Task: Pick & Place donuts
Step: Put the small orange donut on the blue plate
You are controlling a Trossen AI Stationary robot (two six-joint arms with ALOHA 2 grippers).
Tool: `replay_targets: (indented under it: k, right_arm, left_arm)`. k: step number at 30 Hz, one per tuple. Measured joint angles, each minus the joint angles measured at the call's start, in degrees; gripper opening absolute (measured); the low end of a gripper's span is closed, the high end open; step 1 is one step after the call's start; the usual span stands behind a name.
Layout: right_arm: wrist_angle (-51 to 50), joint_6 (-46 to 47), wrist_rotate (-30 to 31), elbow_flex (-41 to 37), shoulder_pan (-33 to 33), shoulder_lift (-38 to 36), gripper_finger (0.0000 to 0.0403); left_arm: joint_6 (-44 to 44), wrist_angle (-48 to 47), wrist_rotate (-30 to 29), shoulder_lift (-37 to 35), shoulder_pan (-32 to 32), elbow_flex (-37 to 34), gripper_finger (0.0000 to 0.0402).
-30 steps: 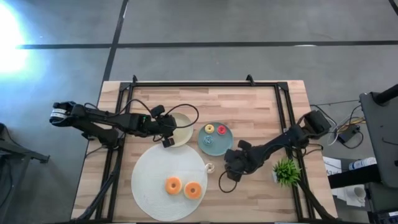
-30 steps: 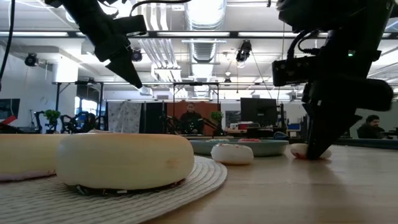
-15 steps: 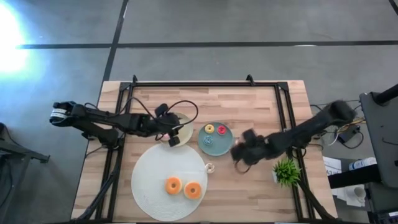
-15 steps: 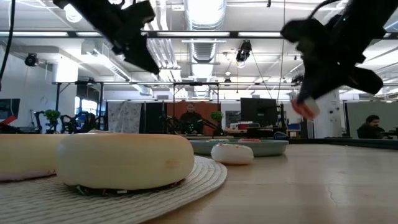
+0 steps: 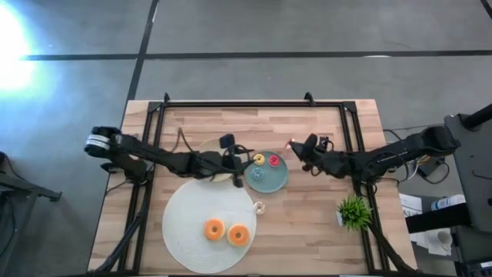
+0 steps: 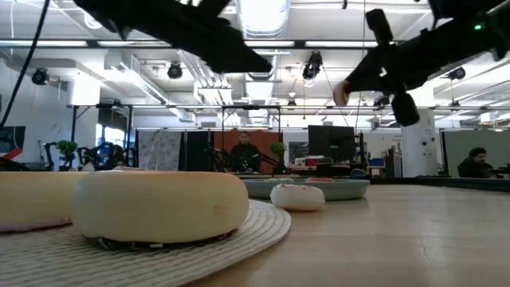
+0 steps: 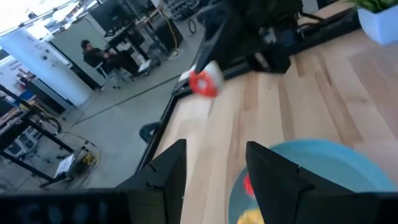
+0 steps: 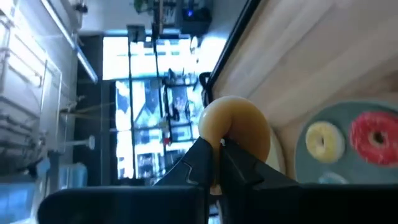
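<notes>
My right gripper (image 5: 295, 145) hangs in the air just off the teal plate's (image 5: 267, 172) far right rim, shut on a tiny red-and-white donut (image 7: 204, 82). On the teal plate lie a tiny yellow donut (image 5: 259, 159) and a tiny red one (image 5: 274, 161). My left gripper (image 5: 240, 165) hovers open between the cream plate (image 5: 224, 151) and the teal plate, holding nothing. Two larger orange donuts (image 5: 214, 228) (image 5: 239, 235) lie flat on the white mat (image 5: 184, 211). A tiny whitish donut (image 5: 259, 207) rests on the table at the mat's right edge. My right gripper pinches the tiny donut's ring (image 8: 239, 124) between its two fingertips (image 8: 202, 155). The rest of the ring sticks out beyond the tips. The donut is lifted well clear of the table (image 6: 341, 94).
A small green plant in a white pot (image 5: 354, 209) stands near the table's right near corner. A black frame runs along the table's far and side edges (image 5: 254, 104). Bare wood lies right of the mat and teal plate. People sit in the room beyond the table.
My right gripper, down at a tiny donut on the table right of the mat, rose with that donut in its shut fingers. It carried it toward the far edge, ending beside the teal plate's far right rim. My left gripper moved right across the cream plate toward the teal plate.
</notes>
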Motion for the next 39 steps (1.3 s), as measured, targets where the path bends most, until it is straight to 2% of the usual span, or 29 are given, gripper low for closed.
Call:
replay_targets:
  k: [8, 12, 14, 16, 19, 32, 39]
  right_arm:
    - [0.11, -3.80, -3.53, 7.62, -2.17, 6.38, 0.0013]
    - [0.22, -3.03, -3.54, 8.60, -2.11, 7.05, 0.0013]
    - [0.48, -2.11, -3.52, 8.24, -1.98, 6.92, 0.0013]
    - [0.79, -1.55, -3.52, 7.88, -1.93, 6.58, 0.0013]
    - [0.90, -1.56, -3.50, 7.87, -1.98, 6.51, 0.0013]
    - [2.53, -1.18, -3.01, 8.08, -1.99, 6.43, 0.0013]
    - [2.22, -3.86, -3.07, 10.37, -1.97, 6.80, 0.0013]
  left_arm:
    - [-1.24, 3.65, 0.12, 12.46, 0.89, 11.64, 0.0140]
    - [-7.27, 3.44, -5.28, 15.53, 2.82, 15.36, 0.0140]
    - [-11.55, 3.23, -5.99, 15.81, 3.84, 16.17, 0.0140]
    - [-13.90, 3.36, -3.76, 15.81, 4.38, 16.73, 0.0140]
    - [-14.21, 3.37, -1.11, 15.78, 4.39, 17.13, 0.0140]
    - [-16.13, 0.61, 0.84, 15.78, 5.20, 17.31, 0.0140]
    - [-16.13, 0.65, 1.39, 15.78, 6.29, 17.35, 0.0140]
